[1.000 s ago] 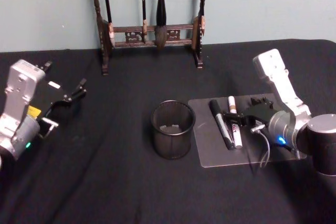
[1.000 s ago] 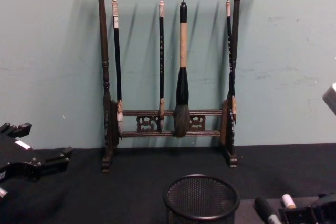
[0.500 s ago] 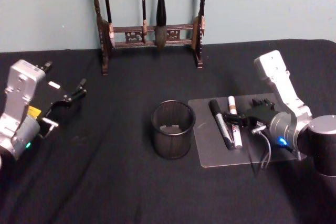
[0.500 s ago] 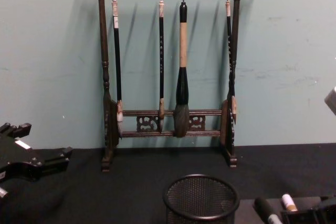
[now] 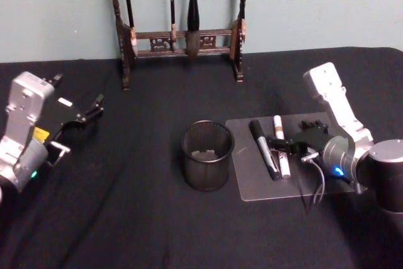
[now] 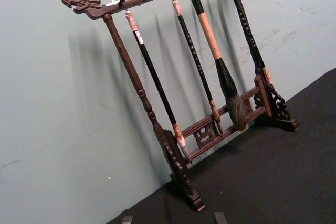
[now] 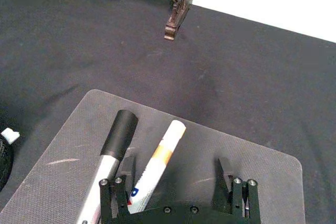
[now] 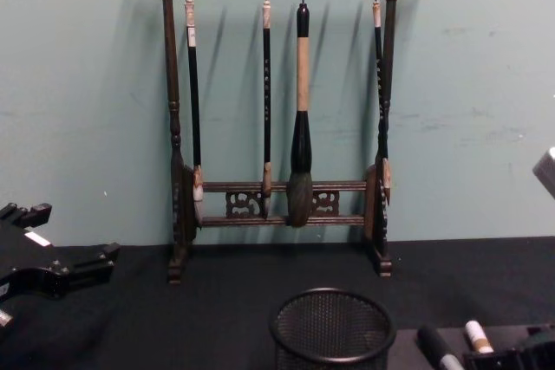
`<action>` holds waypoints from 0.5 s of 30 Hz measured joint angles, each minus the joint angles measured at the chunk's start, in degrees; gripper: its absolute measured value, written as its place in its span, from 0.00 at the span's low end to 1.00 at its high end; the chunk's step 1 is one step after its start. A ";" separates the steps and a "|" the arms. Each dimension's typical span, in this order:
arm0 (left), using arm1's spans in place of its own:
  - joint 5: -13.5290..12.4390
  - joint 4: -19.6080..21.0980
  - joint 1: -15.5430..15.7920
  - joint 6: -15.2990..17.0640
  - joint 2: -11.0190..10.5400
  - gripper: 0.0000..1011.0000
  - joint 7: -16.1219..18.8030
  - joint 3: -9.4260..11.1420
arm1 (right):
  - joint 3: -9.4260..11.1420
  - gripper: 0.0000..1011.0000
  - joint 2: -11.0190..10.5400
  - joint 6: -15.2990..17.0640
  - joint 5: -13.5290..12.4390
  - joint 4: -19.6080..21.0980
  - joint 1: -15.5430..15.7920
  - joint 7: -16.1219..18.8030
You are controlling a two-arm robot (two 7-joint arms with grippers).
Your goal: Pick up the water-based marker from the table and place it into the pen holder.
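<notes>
Right wrist view: the right hand (image 7: 176, 169), fingers spread, sits low over the clear plastic tray (image 7: 262, 166). The white water-based marker with an orange band (image 7: 157, 163) lies flat on the tray between the fingers, close to one of them; contact cannot be told. A silver marker with a black cap (image 7: 118, 137) lies just beside it.

Head view: the round black wire-mesh pen holder (image 5: 206, 159) stands upright on the black-clothed desk (image 5: 126, 218), at 9 o'clock from the tray. The dark wooden brush rack (image 5: 182, 36) stands at 12 o'clock from the holder. The left hand (image 5: 94, 106), fingers spread, is parked at 9 o'clock, well apart.
</notes>
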State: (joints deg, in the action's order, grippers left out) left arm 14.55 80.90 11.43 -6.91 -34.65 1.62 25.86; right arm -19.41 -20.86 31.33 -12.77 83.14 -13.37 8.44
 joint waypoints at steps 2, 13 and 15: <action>0.00 0.00 0.00 0.00 0.00 0.99 0.00 0.00 | -0.07 0.99 -0.01 -0.11 0.25 0.00 0.00 0.05; 0.00 0.00 0.00 0.00 0.00 0.99 0.00 0.00 | -0.07 0.99 -0.05 -0.11 0.03 0.00 -0.01 0.00; 0.00 0.00 0.00 0.00 0.00 0.99 0.00 0.00 | -0.07 0.99 -0.05 -0.11 -0.03 0.01 -0.02 -0.01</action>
State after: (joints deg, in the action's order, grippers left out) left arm 14.55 80.90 11.43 -6.91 -34.65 1.62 25.86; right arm -19.48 -20.91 31.23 -12.80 83.15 -13.39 8.43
